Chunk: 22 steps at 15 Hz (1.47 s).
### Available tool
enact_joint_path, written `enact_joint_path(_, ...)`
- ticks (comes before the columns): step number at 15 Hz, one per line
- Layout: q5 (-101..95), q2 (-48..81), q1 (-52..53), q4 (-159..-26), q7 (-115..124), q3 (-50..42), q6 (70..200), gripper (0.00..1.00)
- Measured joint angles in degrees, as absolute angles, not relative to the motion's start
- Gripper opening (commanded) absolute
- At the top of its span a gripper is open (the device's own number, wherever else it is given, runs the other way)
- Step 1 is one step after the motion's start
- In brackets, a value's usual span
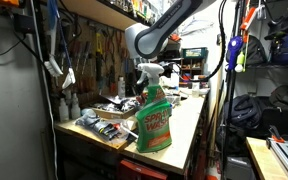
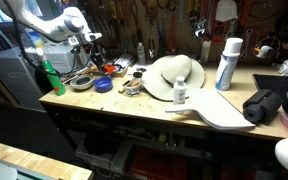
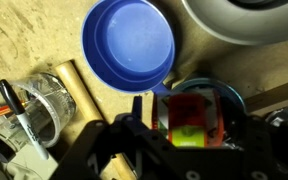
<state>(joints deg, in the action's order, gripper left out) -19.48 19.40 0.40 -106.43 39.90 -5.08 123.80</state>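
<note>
In the wrist view my gripper [image 3: 189,125] is closing over a small red and yellow-green object [image 3: 187,118] with pale sides. It is above a dark round tin with a blue rim [image 3: 229,97]. A blue bowl [image 3: 129,45] lies just beyond the fingers on the wooden bench top. In both exterior views the arm hangs over the cluttered end of the bench. In an exterior view the gripper [image 1: 144,80] is partly hidden behind a green spray bottle [image 1: 154,118].
A glass jar with pens [image 3: 34,110] stands beside a wooden strip [image 3: 76,92]. A grey bowl [image 3: 249,20] lies past the blue one. The bench also holds a metal bowl [image 2: 82,82], a white hat [image 2: 174,75], a white can [image 2: 227,62], a small bottle [image 2: 180,92] and a black roll [image 2: 267,105].
</note>
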Motion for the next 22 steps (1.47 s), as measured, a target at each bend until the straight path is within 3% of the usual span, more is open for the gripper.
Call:
enact_joint_path(1, -19.47, 19.53, 0.43, -106.43, 39.60, -5.09, 123.80, 0.38)
enact_joint_path(2, -19.46, 19.58, 0.49, -106.43, 39.29, -5.11, 123.80, 0.37)
enact_joint_path(15, -17.55, 6.95, -0.62, -112.89, 31.69, -5.45, 112.22, 0.37)
enact_joint_path(22, -14.04, 8.66, -2.45, -118.35, 33.41, -6.05, 119.64, 0.37)
